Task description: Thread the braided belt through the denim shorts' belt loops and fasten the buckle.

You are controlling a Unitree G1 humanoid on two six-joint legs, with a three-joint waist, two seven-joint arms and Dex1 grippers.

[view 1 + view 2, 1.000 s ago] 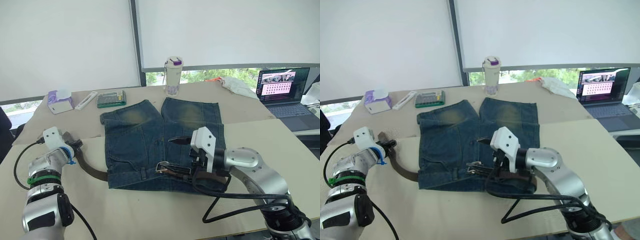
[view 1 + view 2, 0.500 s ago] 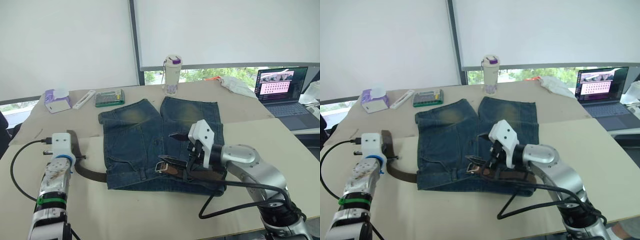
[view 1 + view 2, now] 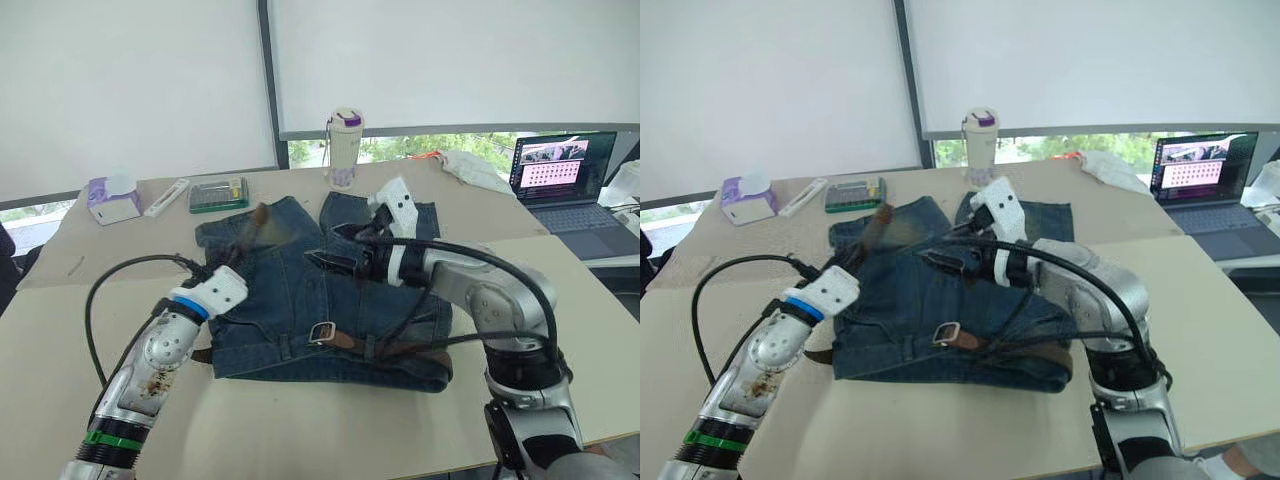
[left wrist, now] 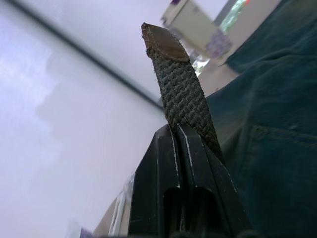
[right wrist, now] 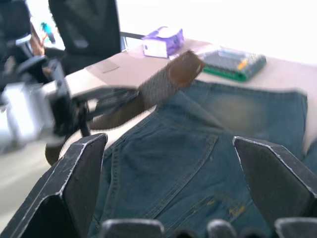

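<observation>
Table [image 3: 300, 420]: left gripper [image 4: 176, 130] pinches braided belt [image 4: 181, 94].

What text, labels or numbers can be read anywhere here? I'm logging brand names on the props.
None can be read.
Laptop screen: rows of small tiles, too small to read.
Tumbler: purple pattern near its base, no legible words.
Purple tissue box: any print too small to tell.
Green case: any markings too small to read.
Denim shorts: yellow stitching near a pocket, too blurred to read.
</observation>
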